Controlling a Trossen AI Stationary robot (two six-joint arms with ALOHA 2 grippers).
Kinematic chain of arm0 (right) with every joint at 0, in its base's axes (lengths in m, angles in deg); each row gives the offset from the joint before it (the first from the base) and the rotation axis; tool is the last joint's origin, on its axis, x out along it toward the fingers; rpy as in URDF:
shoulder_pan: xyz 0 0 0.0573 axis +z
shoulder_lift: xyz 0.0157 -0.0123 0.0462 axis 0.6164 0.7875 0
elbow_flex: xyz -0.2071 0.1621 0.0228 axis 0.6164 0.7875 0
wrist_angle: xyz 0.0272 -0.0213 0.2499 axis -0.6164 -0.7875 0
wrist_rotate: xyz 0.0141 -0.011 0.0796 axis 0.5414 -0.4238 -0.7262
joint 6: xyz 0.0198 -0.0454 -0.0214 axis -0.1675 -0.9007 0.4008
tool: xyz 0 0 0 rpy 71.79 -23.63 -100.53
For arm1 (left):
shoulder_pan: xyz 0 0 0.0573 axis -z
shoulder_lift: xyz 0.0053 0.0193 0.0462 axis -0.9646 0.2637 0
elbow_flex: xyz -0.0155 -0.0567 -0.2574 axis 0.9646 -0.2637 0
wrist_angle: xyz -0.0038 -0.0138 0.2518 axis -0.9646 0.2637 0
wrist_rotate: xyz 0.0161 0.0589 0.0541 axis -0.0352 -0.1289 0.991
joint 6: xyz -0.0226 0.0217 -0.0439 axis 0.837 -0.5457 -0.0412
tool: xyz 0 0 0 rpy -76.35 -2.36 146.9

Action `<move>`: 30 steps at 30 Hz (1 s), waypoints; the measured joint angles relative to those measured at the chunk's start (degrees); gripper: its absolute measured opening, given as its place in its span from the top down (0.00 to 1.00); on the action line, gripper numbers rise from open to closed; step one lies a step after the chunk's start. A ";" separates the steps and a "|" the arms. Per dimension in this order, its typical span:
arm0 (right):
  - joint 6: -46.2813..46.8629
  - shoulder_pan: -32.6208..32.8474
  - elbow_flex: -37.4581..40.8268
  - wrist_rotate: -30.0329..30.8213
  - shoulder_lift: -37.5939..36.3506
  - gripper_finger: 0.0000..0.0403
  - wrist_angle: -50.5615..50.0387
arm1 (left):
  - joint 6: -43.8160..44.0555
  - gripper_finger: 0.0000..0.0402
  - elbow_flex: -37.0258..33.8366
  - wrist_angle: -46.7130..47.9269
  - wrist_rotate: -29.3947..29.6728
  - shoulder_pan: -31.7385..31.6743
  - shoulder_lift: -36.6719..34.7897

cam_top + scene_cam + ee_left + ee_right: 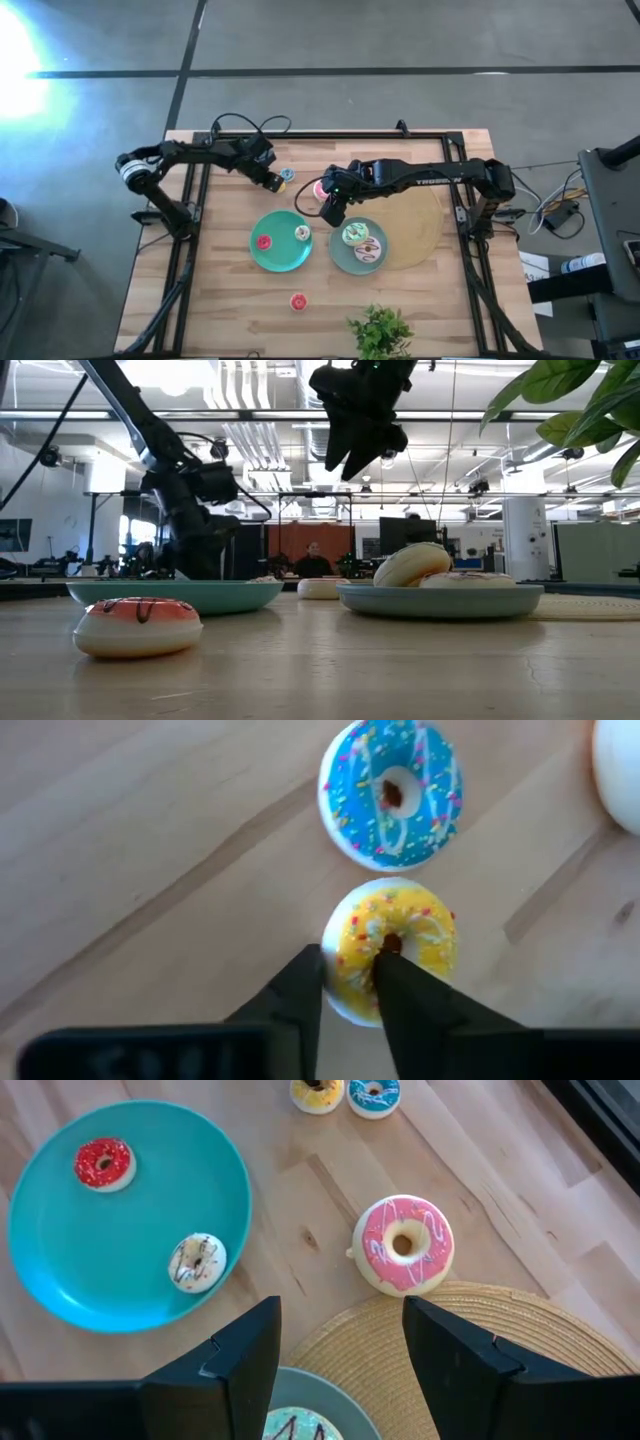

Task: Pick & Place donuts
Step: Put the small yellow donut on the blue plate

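Note:
My left gripper [348, 960] is down at the table's far left part [273, 180], shut on the tiny yellow donut [420, 935]. The tiny blue donut [392, 790] lies just beyond it. My right gripper [340, 1308] hangs open, raised above the table [360, 435]. The pink donut [403, 1258] lies below and ahead of it, at the tan disc's edge. A red donut [104, 1163] and a small white one [196, 1262] lie on the left teal plate [280, 262]. The green donut [354, 234] and a white one [368, 251] sit on the right plate [343, 262]. Another red donut [298, 301] lies on the table near the front. My left gripper holds the yellow donut by the near side of its ring [352, 945]. One finger [388, 965] reaches to the hole and the other finger [305, 982] stands outside the rim. The fingers come slanting down from the table's left. The donut lies flat on the wood.
The big tan disc [415, 225] lies under the right plate's far right side. A potted plant [380, 332] stands at the near edge. Bare wood shows at the near left [200, 300]. A person sits far off in the room beyond [313, 560].

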 joint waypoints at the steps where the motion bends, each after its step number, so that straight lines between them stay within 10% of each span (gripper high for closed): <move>1: 0.19 0.00 0.00 0.06 0.00 0.50 -0.01 | -0.44 0.87 0.03 -0.50 -0.03 0.07 -0.09; 13: 0.95 0.26 0.00 -0.33 -0.97 0.50 -0.63 | -2.95 1.00 0.00 3.03 -2.86 3.99 -4.80; 22: 0.91 0.46 0.00 -0.37 -1.27 0.50 -1.92 | -0.22 1.00 0.06 5.16 -2.98 21.84 -18.56; 30: 0.78 0.63 0.00 -0.39 -1.29 0.50 -1.82 | 4.73 1.00 0.03 3.97 8.17 34.85 -13.34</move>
